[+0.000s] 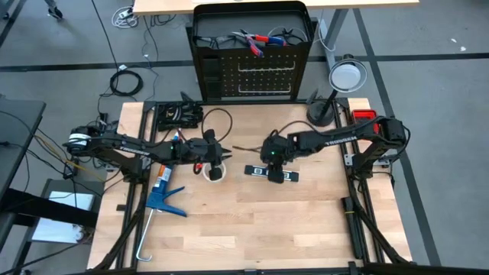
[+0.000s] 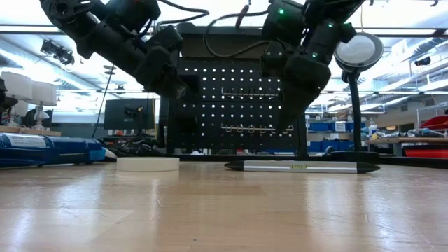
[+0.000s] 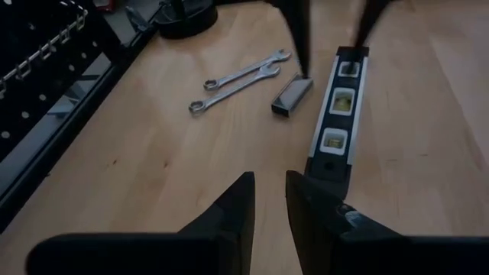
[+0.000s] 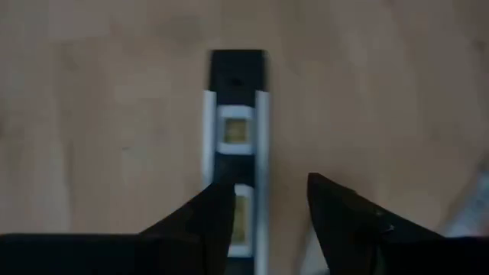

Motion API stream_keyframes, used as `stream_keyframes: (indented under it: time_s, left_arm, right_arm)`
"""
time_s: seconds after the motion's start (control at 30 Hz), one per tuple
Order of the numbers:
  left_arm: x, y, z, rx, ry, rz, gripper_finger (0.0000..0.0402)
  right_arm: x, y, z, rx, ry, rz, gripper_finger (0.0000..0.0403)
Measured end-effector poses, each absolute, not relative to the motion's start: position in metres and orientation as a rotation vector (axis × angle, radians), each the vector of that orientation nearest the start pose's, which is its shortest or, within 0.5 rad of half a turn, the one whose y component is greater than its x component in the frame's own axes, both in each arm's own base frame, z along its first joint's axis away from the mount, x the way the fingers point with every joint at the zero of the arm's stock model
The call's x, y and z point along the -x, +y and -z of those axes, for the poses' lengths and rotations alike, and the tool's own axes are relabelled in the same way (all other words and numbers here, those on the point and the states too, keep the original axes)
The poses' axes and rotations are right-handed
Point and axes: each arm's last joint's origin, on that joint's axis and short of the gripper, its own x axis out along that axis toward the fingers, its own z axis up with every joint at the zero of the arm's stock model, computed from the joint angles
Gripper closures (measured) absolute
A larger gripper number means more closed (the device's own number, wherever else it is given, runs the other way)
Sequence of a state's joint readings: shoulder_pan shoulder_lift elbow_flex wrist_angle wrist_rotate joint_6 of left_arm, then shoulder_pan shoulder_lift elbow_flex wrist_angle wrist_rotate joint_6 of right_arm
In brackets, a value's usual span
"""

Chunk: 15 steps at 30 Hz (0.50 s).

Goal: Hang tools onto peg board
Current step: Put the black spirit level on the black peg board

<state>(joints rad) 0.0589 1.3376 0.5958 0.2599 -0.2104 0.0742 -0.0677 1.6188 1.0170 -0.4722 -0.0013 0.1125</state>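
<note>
Overhead, right gripper [image 4: 269, 210] above black bar [image 4: 237, 130]

- A robotics lab or workshop: two dark robot arms are mounted at a pale wooden tabletop [image 1: 252, 221] on a black metal frame.
- Grey floor around it carries loose black cables [image 1: 128, 81].
- An upright black perforated peg board [image 1: 263, 75] with silver hooks stands at the far edge, beside a round lamp on a black stand [image 1: 345, 76].
- The low view shows a large open hall behind: ceiling beams, a dark monitor [image 2: 130, 113], benches and blue storage bins [image 2: 329, 127].
</note>
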Motion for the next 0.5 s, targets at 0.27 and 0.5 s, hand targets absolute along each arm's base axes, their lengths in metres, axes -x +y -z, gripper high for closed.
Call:
stream_keyframes:
  time_s: [0.27, 0.5]
  left_arm:
    - [-0.265, 0.022, -0.195, -0.105, 0.483, -0.248, 0.0323]
    - [-0.265, 0.022, -0.195, -0.104, 0.483, -0.242, 0.0323]
  right_arm:
    - [-0.313, -0.008, -0.177, -0.132, 0.989, 0.088, 0.0135]
    - [-0.303, -0.009, -0.159, -0.123, 0.996, 0.089, 0.0108]
